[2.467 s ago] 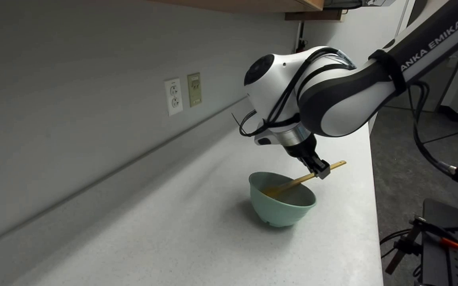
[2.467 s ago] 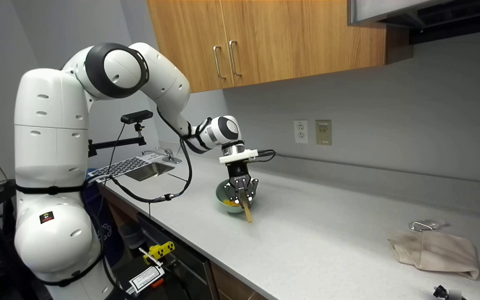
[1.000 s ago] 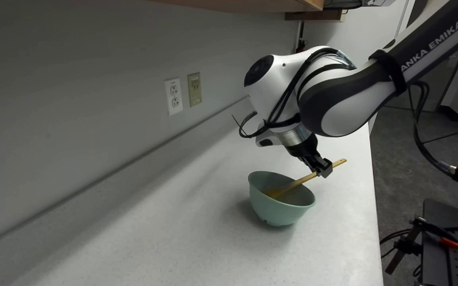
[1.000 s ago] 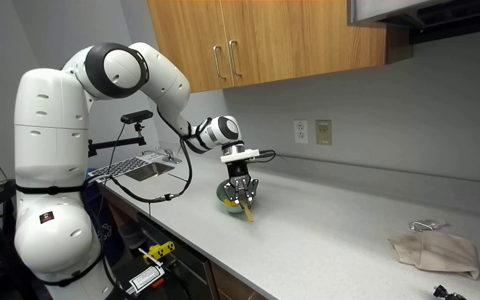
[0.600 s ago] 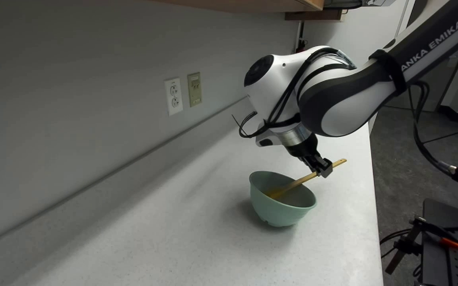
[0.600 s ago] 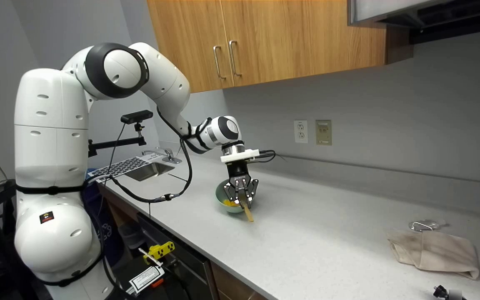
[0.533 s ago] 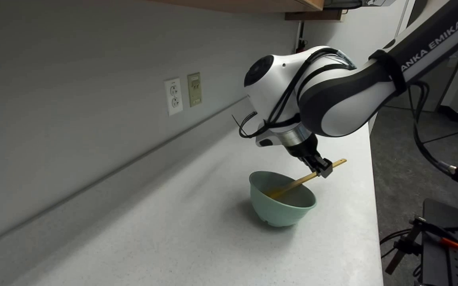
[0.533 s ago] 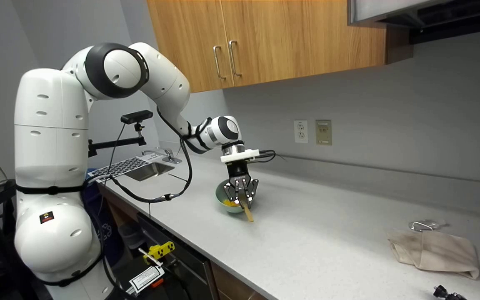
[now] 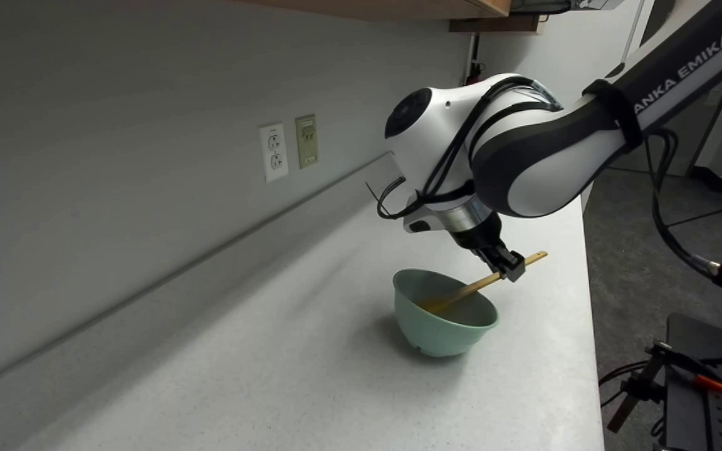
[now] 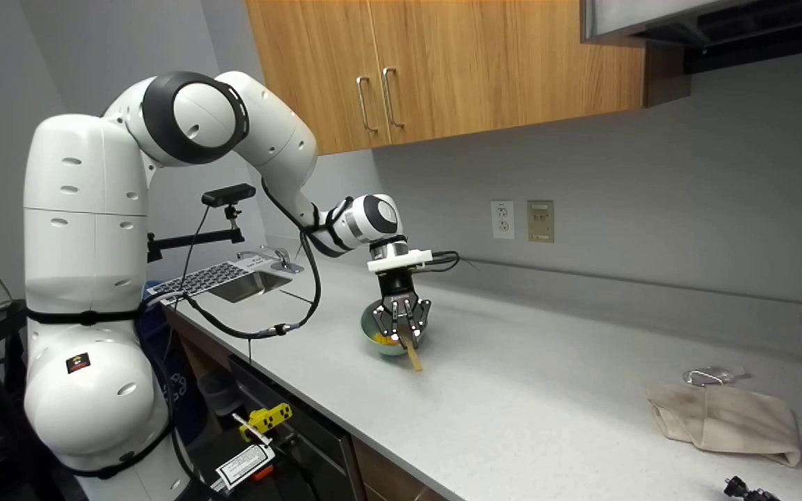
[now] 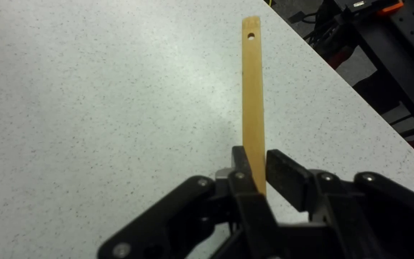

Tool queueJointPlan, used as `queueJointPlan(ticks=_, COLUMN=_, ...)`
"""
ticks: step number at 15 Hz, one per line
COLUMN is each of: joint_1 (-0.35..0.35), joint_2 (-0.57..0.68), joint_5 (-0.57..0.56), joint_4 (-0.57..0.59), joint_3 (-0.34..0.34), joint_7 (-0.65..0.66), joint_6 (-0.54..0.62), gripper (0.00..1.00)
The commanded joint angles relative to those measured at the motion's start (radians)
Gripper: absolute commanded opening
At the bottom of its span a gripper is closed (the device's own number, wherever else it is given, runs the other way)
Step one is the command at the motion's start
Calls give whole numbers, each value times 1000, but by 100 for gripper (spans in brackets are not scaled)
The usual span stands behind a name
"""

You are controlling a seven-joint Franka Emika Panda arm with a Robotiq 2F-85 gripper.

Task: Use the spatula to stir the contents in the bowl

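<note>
End effector [image 11: 258, 164] grips spatula [image 9: 477, 285]; long axis slanting down into bowl [image 9: 442, 336].

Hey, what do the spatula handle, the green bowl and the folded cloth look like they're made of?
Spatula handle: wood, it seems, with a smooth finish; warm tan colour, straight flat stick.
Green bowl: probably plastic, satin; one even mint shade and a thin wall, though ceramic isn't ruled out.
Folded cloth: fabric, perhaps cotton, dull; soft creases and rounded folds.

slanted spatula [image 11: 253, 100], yellow bits [image 10: 383, 339] in bowl [image 9: 441, 336]
</note>
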Motion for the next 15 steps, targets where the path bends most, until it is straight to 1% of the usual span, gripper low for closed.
queueJointPlan(ticks=1, joint_1=9, joint_2=-38, joint_5=-14, joint_4=-26, joint_3=9, joint_7=14, joint_6=-36, gripper=6)
queueJointPlan(ticks=8, joint_1=16, joint_2=-85, joint_5=-6, joint_4=-36, joint_3=25, joint_7=35, joint_6=-90, gripper=6)
queueJointPlan(ticks=15, joint_1=20, joint_2=-123, joint_5=-14, joint_4=-37, joint_3=35, joint_7=54, joint_6=-68, gripper=6)
